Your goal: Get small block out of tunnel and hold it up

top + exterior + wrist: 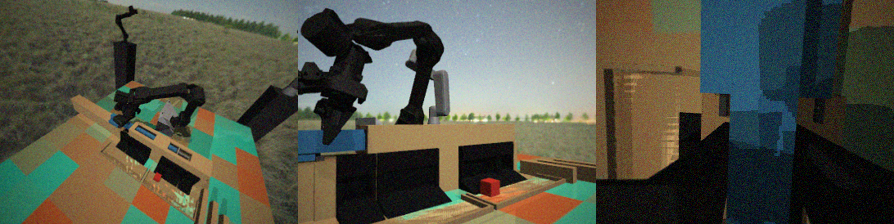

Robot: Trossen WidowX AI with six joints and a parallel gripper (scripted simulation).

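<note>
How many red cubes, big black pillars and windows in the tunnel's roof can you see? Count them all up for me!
Red cubes: 1
Black pillars: 2
Roof windows: 2
Total: 5

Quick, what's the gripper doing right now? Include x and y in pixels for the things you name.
Gripper (119, 123) (327, 143) (762, 125): closed on the blue handle (114, 118) (349, 140) (746, 175).
</note>
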